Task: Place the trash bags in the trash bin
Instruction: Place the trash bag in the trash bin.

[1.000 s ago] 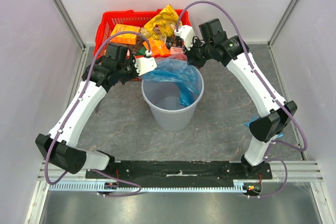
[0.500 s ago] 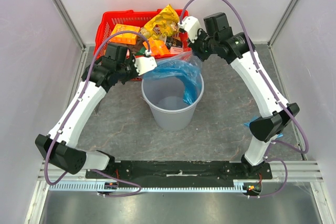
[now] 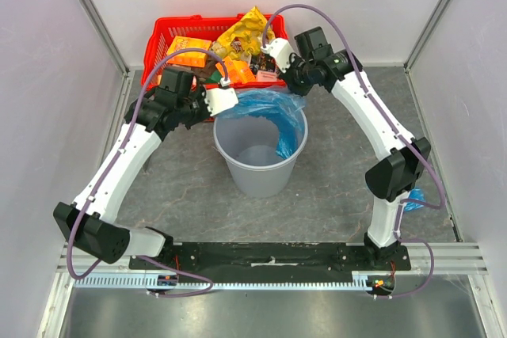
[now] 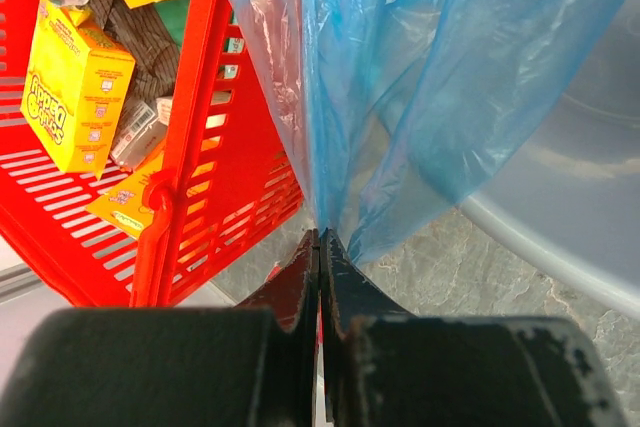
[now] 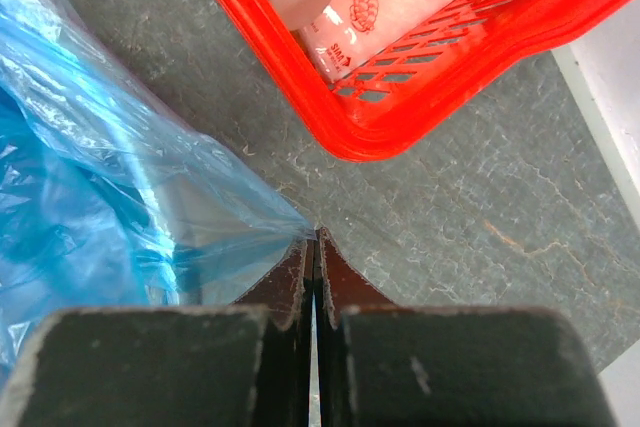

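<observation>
A blue trash bag (image 3: 268, 106) lies over the far rim of the grey trash bin (image 3: 257, 172), with part of it hanging inside. My left gripper (image 3: 234, 104) is shut on the bag's left edge, seen in the left wrist view (image 4: 320, 237) with the film (image 4: 420, 77) rising next to the bin wall (image 4: 580, 177). My right gripper (image 3: 290, 85) is shut on the bag's right corner, seen in the right wrist view (image 5: 317, 235) with the film (image 5: 100, 147) stretched to the left. A second blue bag (image 3: 417, 196) peeks out behind the right arm's elbow.
A red mesh basket (image 3: 170, 37) full of packets stands just behind the bin, with a yellow snack packet (image 3: 245, 33) on top. It shows close by in the left wrist view (image 4: 200, 147) and the right wrist view (image 5: 420, 97). Walls enclose the grey table.
My right arm lifted back toward the basket, then came left and down again with the bag corner; its elbow swung left. The left arm stayed put, still pinching the bag.
</observation>
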